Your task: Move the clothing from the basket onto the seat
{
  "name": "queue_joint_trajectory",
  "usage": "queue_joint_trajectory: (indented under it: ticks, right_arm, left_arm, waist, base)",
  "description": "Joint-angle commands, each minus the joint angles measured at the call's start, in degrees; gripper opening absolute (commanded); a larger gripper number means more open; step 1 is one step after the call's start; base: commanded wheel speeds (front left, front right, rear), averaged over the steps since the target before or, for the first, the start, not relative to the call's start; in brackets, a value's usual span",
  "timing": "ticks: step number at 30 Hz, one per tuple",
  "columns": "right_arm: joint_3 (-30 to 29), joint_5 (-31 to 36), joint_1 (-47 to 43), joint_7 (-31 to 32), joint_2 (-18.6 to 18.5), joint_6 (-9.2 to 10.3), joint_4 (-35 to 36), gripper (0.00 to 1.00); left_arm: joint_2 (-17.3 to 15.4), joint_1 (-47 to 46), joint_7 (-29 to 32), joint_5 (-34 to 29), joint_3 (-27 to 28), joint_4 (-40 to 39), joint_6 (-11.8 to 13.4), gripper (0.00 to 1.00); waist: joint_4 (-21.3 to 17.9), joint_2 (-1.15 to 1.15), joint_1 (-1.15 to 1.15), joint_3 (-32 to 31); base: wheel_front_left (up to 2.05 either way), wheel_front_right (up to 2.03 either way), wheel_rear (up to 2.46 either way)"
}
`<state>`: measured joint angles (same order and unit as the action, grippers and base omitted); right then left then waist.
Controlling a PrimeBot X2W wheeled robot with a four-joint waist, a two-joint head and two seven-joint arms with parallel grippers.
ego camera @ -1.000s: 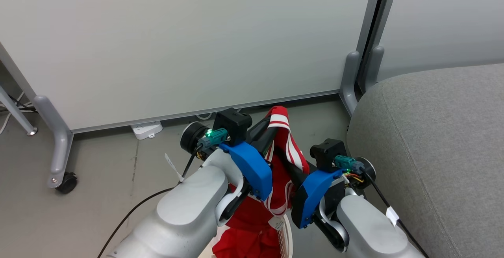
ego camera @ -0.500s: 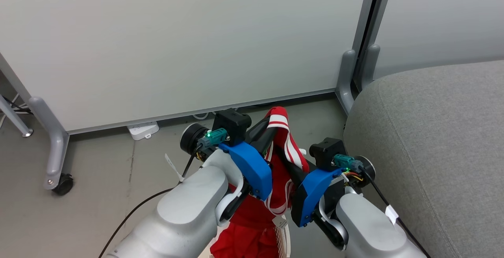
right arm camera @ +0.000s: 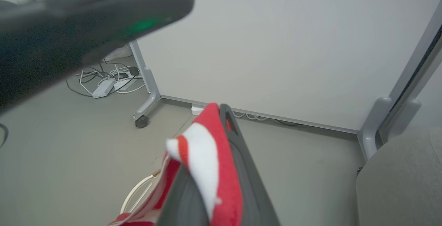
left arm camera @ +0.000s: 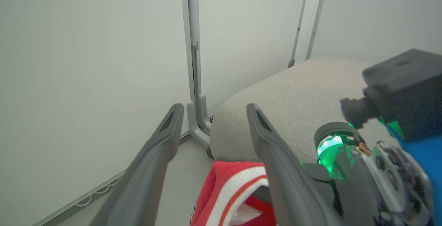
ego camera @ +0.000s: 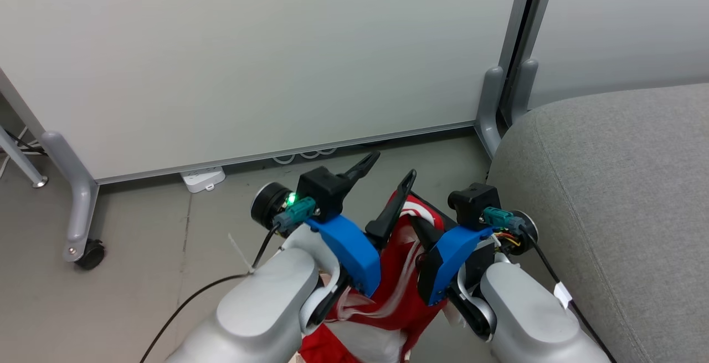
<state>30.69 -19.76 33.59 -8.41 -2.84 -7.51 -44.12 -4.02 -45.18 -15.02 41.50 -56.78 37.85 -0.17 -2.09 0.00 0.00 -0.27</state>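
Note:
The red clothing (ego camera: 407, 274) with white stripes hangs between my two arms, its top edge pinched in my right gripper (ego camera: 425, 224), which is shut on it. In the right wrist view the red and white fabric (right arm camera: 210, 164) drapes over that gripper (right arm camera: 221, 119). My left gripper (ego camera: 386, 173) stands open just left of the cloth, with nothing between its fingers (left arm camera: 165, 133); the clothing (left arm camera: 228, 184) lies below it. The grey seat (ego camera: 609, 185) is close on the right. The basket is mostly hidden under my arms; a white curved handle (right arm camera: 136, 191) shows.
White partition panels stand behind on grey feet (ego camera: 83, 208) with casters. A white power strip (ego camera: 204, 179) and loose cables (right arm camera: 103, 81) lie along the panel base. A black cable (ego camera: 188, 296) runs over the grey floor on the left.
My left gripper has opened and let go of the clothing. The cloth's top has dropped and now hangs from the right gripper alone. The camera shifted slightly.

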Motion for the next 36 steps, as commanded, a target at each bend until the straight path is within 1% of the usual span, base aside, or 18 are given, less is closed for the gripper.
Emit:
queue_joint_trajectory:
  ticks: [1,5,10,14,15,16,17,18,25,30,36]
  right_arm:
    - [-0.8,0.0,0.9,-0.6,-0.1,0.04,-0.1,0.0]
    - [-2.5,0.9,1.1,-1.0,-0.1,0.04,-0.2,0.0]
    - [-4.1,2.1,1.1,-1.1,-0.1,0.04,0.1,0.0]
    - [-5.2,2.7,0.8,-1.2,-0.1,0.04,0.7,0.0]
    - [-5.2,2.7,0.8,-1.2,-0.1,0.04,0.7,0.0]
    - [-5.8,2.8,0.6,-1.1,-0.1,0.04,1.0,0.0]
    - [-6.0,3.0,0.6,-1.1,-0.1,0.04,1.2,0.0]
    - [-6.0,3.0,0.6,-1.1,-0.1,0.04,1.2,0.0]
    - [-7.6,3.7,-0.3,-0.6,-0.1,0.04,2.1,0.0]
    - [-8.1,4.1,-1.1,-0.2,-0.1,0.04,2.8,0.0]
    - [-7.9,4.0,-1.5,0.2,-0.1,0.04,3.5,0.0]
  left_arm:
    - [-1.0,2.3,-0.2,-1.2,0.9,-1.3,-0.1,1.0]
    - [-2.8,7.6,-0.2,-4.5,4.5,-5.7,-0.3,1.0]
    - [-5.0,13.7,-0.2,-9.4,9.4,-10.4,-1.9,1.0]
    - [-5.9,18.2,-0.2,-12.9,13.9,-13.2,-2.9,1.0]
    - [-5.9,18.2,-0.2,-12.9,13.9,-13.2,-2.9,1.0]
    - [-6.0,20.2,-0.2,-14.2,16.5,-14.3,-3.0,1.0]
    - [-5.9,21.2,-0.2,-14.9,17.8,-15.1,-3.0,1.0]
    - [-5.9,21.2,-0.2,-14.9,17.8,-15.1,-3.0,1.0]
    - [-5.4,27.7,-0.2,-19.3,24.7,-17.6,-4.4,1.0]
    - [-4.6,30.1,-0.2,-21.8,27.8,-18.3,-5.3,1.0]
    - [-3.7,31.5,-0.2,-23.7,30.0,-18.0,-6.4,1.0]
  waist:
    - [0.2,0.0,0.0,0.1]
    - [0.6,0.0,0.0,0.4]
    - [1.1,0.0,0.0,0.8]
    - [1.4,0.0,0.0,1.2]
    - [1.4,0.0,0.0,1.2]
    - [1.5,0.0,0.0,1.4]
    - [1.6,0.0,0.0,1.5]
    - [1.6,0.0,0.0,1.5]
    - [1.9,0.0,0.0,1.6]
    - [2.1,0.0,0.0,1.5]
    - [2.0,0.0,0.0,1.4]
  base:
    - [0.0,0.0,0.0]
    - [0.0,0.0,0.0]
    - [0.0,0.0,0.0]
    - [0.0,0.0,0.0]
    - [0.0,0.0,0.0]
    - [0.0,0.0,0.0]
    - [0.0,0.0,0.0]
    - [0.0,0.0,0.0]
    - [0.0,0.0,0.0]
    - [0.0,0.0,0.0]
    - [0.0,0.0,0.0]
